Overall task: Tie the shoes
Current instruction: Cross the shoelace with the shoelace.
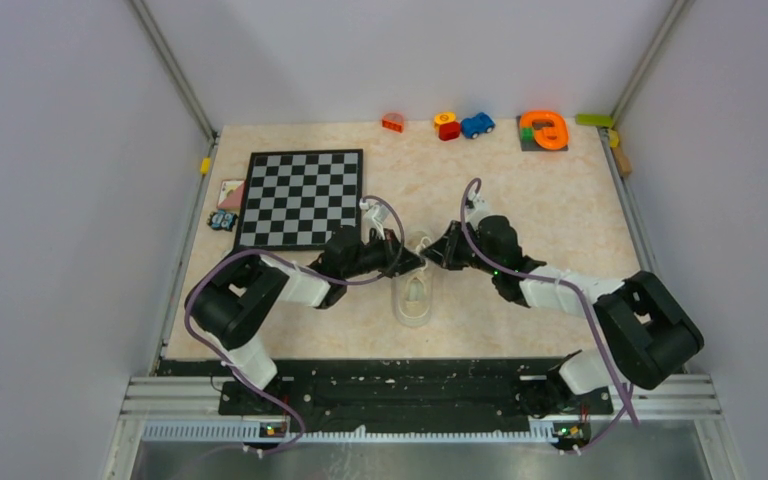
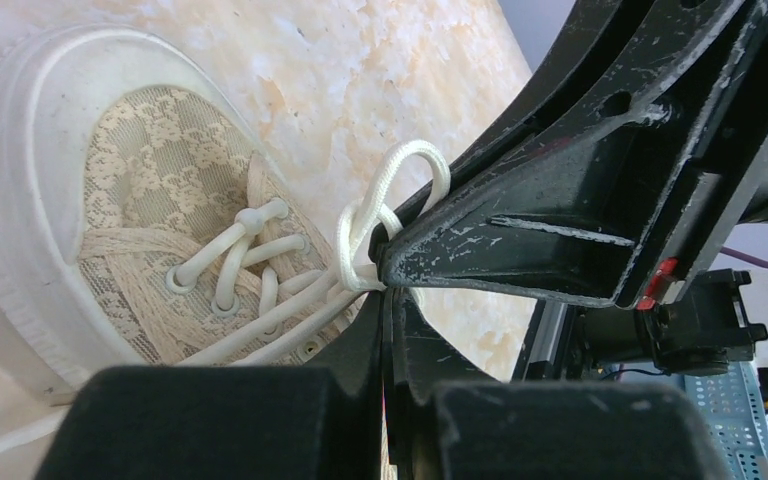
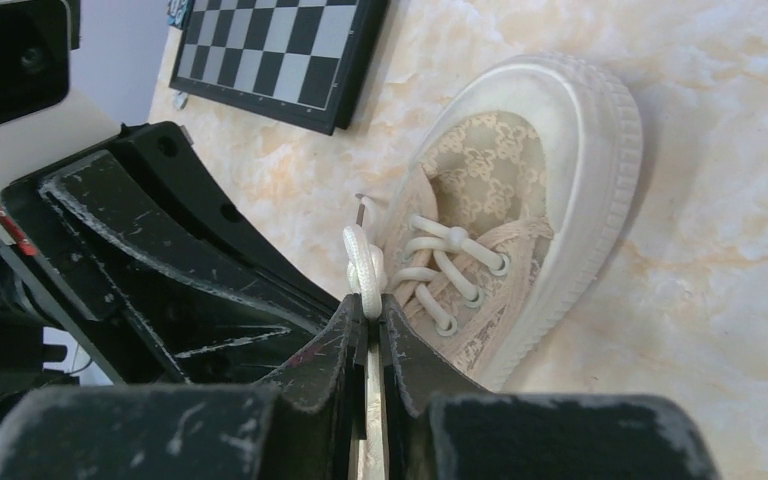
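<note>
**Both arms meet over the sneaker [image 1: 415, 300]**

Above the table [image 1: 520, 200], right of the chessboard [image 1: 300, 198], the left gripper [image 1: 403, 260] is clenched. Its tips lie against a lace loop, and I cannot tell whether it pinches it. The cream sneaker lies just beneath, at mid-table. The right gripper [image 1: 433, 255], tip to tip with the left, grasps the white laces [image 3: 364, 262] between its nearly closed fingers.

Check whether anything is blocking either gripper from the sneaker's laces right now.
Nothing visible is. Both are on the laces above the sneaker: the right gripper pinches a lace loop, and the left gripper is shut on strands beside it. The only close neighbour is the other gripper, tip to tip.
</note>
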Controlling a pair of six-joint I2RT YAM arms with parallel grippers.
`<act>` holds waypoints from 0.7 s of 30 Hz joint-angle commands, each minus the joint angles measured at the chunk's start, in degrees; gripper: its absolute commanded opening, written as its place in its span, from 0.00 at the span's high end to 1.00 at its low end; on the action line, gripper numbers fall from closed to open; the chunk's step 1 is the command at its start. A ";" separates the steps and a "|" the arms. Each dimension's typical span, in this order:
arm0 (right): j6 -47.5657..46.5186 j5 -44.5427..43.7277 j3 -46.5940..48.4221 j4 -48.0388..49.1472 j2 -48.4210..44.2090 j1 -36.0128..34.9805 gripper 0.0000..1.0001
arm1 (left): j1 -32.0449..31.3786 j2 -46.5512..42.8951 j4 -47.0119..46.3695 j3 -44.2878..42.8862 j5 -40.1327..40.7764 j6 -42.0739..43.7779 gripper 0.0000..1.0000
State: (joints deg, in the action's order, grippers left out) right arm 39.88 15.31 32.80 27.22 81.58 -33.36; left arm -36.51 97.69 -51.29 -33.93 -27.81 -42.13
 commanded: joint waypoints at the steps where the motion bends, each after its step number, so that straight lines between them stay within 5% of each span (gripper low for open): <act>1: -2.17 -2.60 2.54 -2.97 -3.06 -0.74 0.93 | 0.50 0.36 -3.89 0.15 -2.45 -0.39 1.00; 21: -0.69 1.15 1.38 0.19 -5.54 0.99 0.52 | 0.79 -0.34 0.92 -0.61 -1.72 0.96 1.00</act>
State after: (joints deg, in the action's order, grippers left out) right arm 38.92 15.46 32.80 24.49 78.65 -33.08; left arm -36.03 97.89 -50.52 -33.95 -28.95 -42.00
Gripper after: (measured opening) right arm 0.429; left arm 0.007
